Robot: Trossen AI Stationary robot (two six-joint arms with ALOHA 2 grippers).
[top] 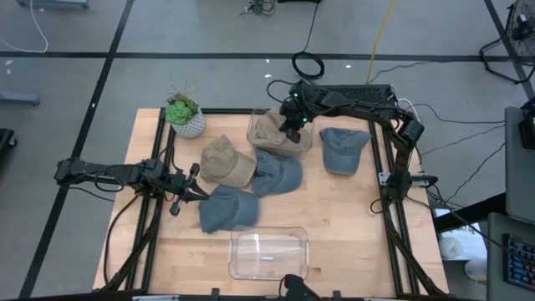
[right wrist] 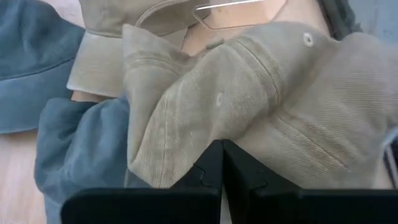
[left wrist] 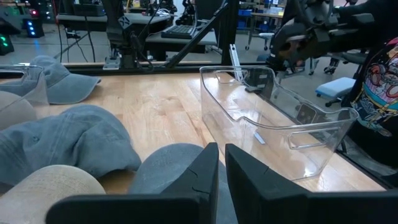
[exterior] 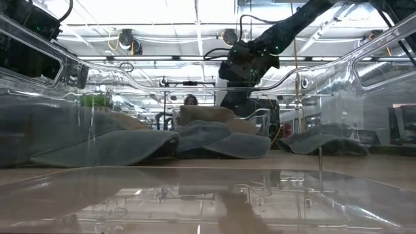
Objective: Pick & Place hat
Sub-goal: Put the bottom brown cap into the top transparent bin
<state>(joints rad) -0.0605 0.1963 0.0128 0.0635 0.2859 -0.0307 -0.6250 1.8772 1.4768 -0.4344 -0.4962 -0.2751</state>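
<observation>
A tan corduroy hat (top: 272,134) (right wrist: 273,106) lies crumpled in a clear bin (top: 255,119) at the table's far side. My right gripper (top: 292,127) (right wrist: 221,155) reaches down into that bin, shut on the hat. Another tan hat (top: 222,160) and three blue hats (top: 277,174) (top: 227,209) (top: 343,147) rest flat on the wood. My left gripper (top: 199,182) (left wrist: 221,171) waits at the table's left, shut and holding nothing, beside the nearest blue hat (left wrist: 168,165). My right gripper pinches a raised fold of the tan hat's crown cloth (right wrist: 214,138) between its two fingers. The fingers slant down from the table's right far side. The fingers hide the place of contact itself. The rest of the hat lies in the far bin.
A second clear bin (top: 269,252) (left wrist: 280,118) stands at the table's near edge. A potted plant (top: 185,115) is at the far left corner. A person (left wrist: 380,81) stands just past the table's near edge. Bare wood lies at the near left and near right.
</observation>
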